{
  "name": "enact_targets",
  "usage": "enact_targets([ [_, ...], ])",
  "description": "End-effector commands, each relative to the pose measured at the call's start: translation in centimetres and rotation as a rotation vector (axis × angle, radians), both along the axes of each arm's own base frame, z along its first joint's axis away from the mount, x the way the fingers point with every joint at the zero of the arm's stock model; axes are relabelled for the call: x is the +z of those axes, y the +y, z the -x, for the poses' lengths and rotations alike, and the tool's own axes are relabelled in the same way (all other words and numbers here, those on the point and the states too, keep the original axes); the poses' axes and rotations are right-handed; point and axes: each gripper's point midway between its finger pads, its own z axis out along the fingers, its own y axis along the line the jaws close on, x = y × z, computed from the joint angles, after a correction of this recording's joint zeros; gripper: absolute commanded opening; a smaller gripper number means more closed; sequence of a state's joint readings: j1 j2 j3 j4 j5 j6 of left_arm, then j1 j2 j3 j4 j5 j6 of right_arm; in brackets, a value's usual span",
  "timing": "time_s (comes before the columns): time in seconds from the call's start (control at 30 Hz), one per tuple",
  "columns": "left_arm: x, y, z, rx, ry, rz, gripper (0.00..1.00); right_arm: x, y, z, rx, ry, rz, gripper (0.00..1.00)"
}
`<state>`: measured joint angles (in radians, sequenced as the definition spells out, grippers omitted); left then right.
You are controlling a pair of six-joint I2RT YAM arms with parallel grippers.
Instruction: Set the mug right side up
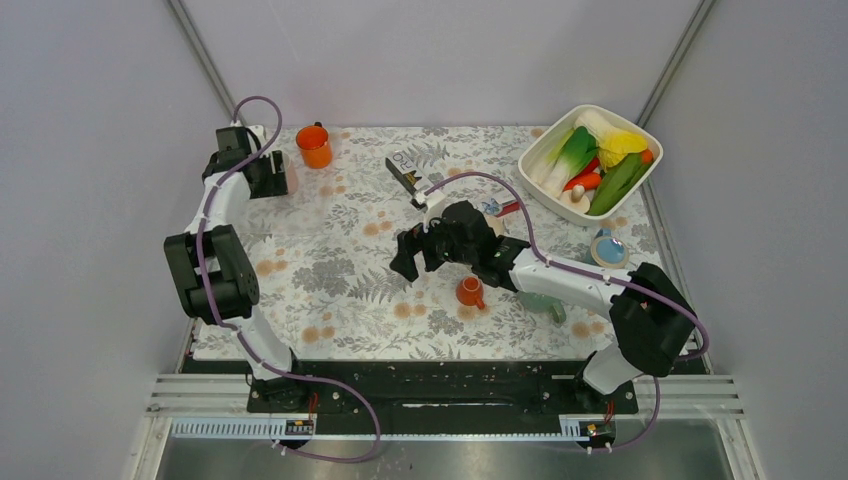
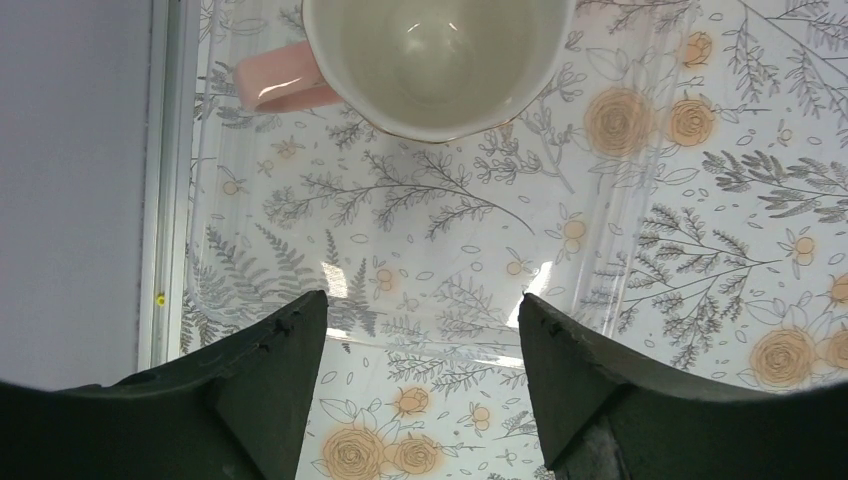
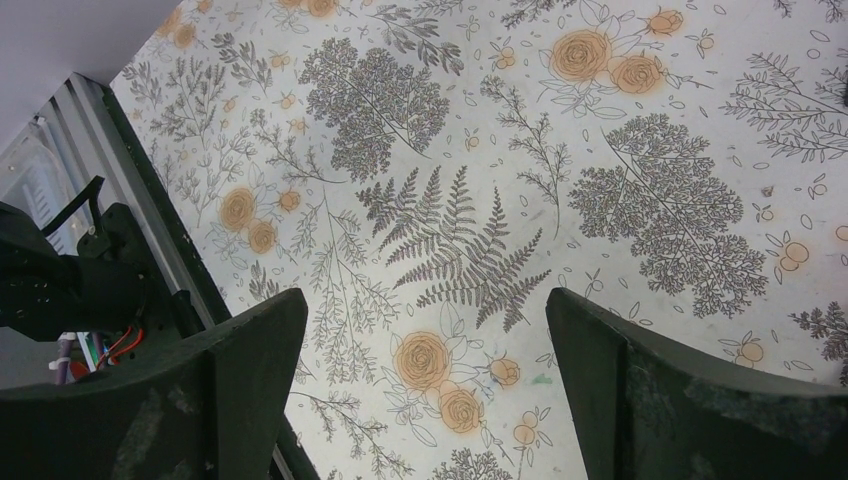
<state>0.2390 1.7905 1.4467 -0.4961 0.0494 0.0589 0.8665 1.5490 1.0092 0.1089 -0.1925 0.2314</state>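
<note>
Flowered cloth in grey and orange is covering the desk, and pale walls are closing it in.

From the top camera, the mug (image 1: 314,147) is standing near the far left corner, pink outside, with its opening turned up. The left fingers (image 1: 278,177) are hovering just beside it. The right fingers (image 1: 405,258) are hanging over the middle of the desk. A small orange cup (image 1: 469,291) is sitting close to the right forearm; I cannot tell if it is upright or inverted. A white basin (image 1: 635,128) of vegetables is resting at the far right, and a carton (image 1: 404,170) is lying near the far middle.

From the left wrist camera, the mug (image 2: 440,60) is showing its white inside, and its handle is pointing to the left of the picture. The left fingers (image 2: 290,340) are standing apart and gripping nothing; the mug is lying beyond their tips, not touching them. It seems to be sitting in a clear plastic tray (image 2: 620,250), though the edges are faint.

From the right wrist camera, the right fingers (image 3: 260,350) are spread wide open, with only cloth between them.

In my judgement the mug is already right side up, so the danger is now in leaving. If the left arm is pulling away crookedly, a finger may be catching the rim or the handle and tipping the mug over again, or pushing the light tray toward the desk's edge. The right forearm, if swinging, may also be knocking the small cup.
</note>
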Motion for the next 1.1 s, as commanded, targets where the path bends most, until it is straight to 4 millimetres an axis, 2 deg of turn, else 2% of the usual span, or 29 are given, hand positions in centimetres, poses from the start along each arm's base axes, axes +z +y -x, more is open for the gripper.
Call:
enact_targets([
  [0.0, 4.3, 1.0, -2.0, 0.055, -0.142, -0.004, 0.74, 1.7, -0.5, -0.9, -0.014, -0.067, -0.027, 1.0],
  [0.13, 4.7, -1.2, -2.3, 0.025, -0.156, 0.008, 0.75, 1.2, -1.0, -1.0, -0.021, -0.066, -0.006, 0.99],
  [0.33, 6.3, -6.3, -1.7, -0.342, -0.169, -0.312, 0.72, 0.7, -1.6, -0.7, -0.02, -0.074, 0.011, 0.99],
  [0.4, 7.0, -6.8, -2.2, -0.426, -0.177, -0.422, 0.72, 0.6, -1.5, -0.6, -0.005, -0.07, 0.013, 0.99],
  [0.57, 7.9, -5.0, -5.2, -0.488, -0.116, -0.598, 0.72, 0.3, -1.3, -0.4, 0.008, -0.054, 0.018, 0.99],
  [0.6, 6.5, -4.8, -5.8, -0.507, -0.058, -0.597, 0.72, 0.3, -1.4, -0.3, 0.005, -0.053, 0.018, 0.99],
  [0.67, 5.3, -4.5, -6.4, -0.518, 0.014, -0.591, 0.69, 0.3, -1.6, -0.4, 0.0, -0.056, 0.023, 0.99],
  [0.83, 3.9, -3.4, -8.0, -0.516, 0.069, -0.587, 0.64, 0.1, -1.8, -0.5, -0.004, -0.066, 0.042, 0.99],
  [1.07, 1.3, -2.1, -8.7, -0.506, 0.137, -0.507, 0.57, -0.3, -2.0, -0.7, -0.007, -0.067, 0.064, 0.99],
])
